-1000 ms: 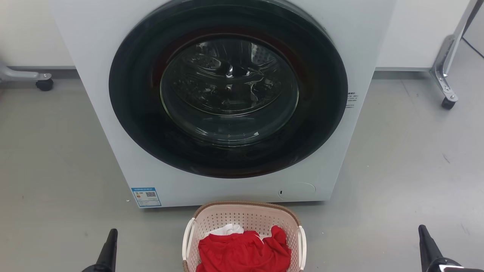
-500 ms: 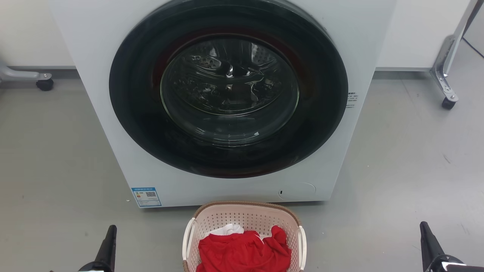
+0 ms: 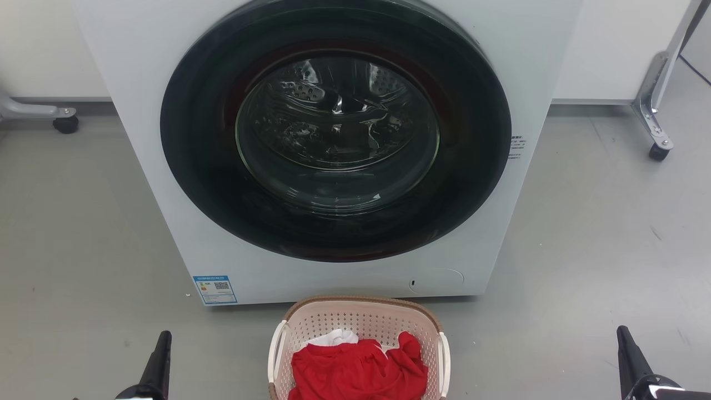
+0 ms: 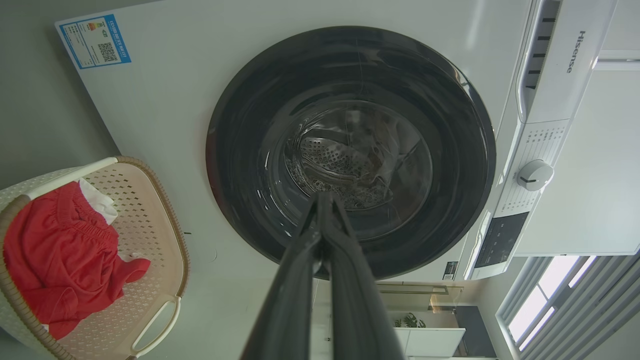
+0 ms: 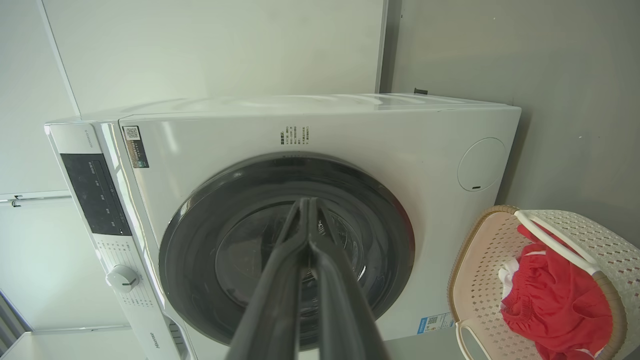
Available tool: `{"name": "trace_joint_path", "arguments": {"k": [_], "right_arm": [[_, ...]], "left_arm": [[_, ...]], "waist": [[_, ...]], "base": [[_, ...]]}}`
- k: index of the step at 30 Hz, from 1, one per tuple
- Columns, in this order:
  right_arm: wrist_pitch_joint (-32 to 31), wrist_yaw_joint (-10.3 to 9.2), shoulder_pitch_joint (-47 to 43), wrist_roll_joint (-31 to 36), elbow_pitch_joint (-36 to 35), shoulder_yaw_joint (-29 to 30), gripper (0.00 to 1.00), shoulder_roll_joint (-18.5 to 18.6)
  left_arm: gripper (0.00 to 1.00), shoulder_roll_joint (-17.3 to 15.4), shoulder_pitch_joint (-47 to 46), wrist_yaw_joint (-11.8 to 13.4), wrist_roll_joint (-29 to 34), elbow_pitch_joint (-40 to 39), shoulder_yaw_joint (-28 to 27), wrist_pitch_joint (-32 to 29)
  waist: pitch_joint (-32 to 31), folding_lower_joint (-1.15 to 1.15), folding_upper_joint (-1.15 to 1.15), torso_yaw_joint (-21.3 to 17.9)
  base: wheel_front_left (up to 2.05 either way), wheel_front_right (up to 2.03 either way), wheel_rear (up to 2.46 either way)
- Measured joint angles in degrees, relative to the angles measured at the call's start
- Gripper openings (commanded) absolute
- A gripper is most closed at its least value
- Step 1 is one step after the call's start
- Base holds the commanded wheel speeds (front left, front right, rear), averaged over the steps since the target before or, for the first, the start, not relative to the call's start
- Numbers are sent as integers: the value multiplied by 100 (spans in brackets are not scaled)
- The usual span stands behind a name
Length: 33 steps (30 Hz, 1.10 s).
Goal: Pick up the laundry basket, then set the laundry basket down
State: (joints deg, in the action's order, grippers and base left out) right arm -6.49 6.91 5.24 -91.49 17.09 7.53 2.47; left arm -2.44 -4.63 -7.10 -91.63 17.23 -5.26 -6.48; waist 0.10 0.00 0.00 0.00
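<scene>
Item 1. Laundry basket (image 3: 361,318): cream-pink perforated plastic, brown woven-look rim, white side handles. It stands on the grey floor (image 3: 583,250), just in front of the washing machine's base and below the door. It lies between the two grippers and well apart from each.
Item 2. Contents: a crumpled red garment (image 3: 355,372) lying over a white cloth (image 3: 336,336).
Item 3. Washing machine (image 3: 233,278): white front-loader with a dark round door (image 3: 336,133) shut. A blue label (image 3: 215,289) sits at its lower corner, and a dial (image 4: 535,175) on its control panel.
Item 4. Left gripper (image 3: 164,340): low, to the basket's left, fingers pressed together, holding nothing.
Item 5. Right gripper (image 3: 623,336): low, to the basket's right, fingers likewise closed tip to tip and empty.
Item 6. Castered metal leg (image 3: 658,139): beyond the machine, on the right.
</scene>
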Motion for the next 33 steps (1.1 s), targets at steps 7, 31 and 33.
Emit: {"name": "trace_joint_path", "arguments": {"k": [7,31,33], "right_arm": [[0,0,0,0,0,0,0,0],[0,0,0,0,0,0,0,0],[0,0,0,0,0,0,0,0]], "left_arm": [[0,0,0,0,0,-1,0,0],[0,0,0,0,0,-9,1,0],[0,0,0,0,0,-9,1,0]], "waist": [[0,0,0,0],[1,0,0,-1],[1,0,0,-1]], "base": [[0,0,0],[0,0,0],[0,0,0]]}}
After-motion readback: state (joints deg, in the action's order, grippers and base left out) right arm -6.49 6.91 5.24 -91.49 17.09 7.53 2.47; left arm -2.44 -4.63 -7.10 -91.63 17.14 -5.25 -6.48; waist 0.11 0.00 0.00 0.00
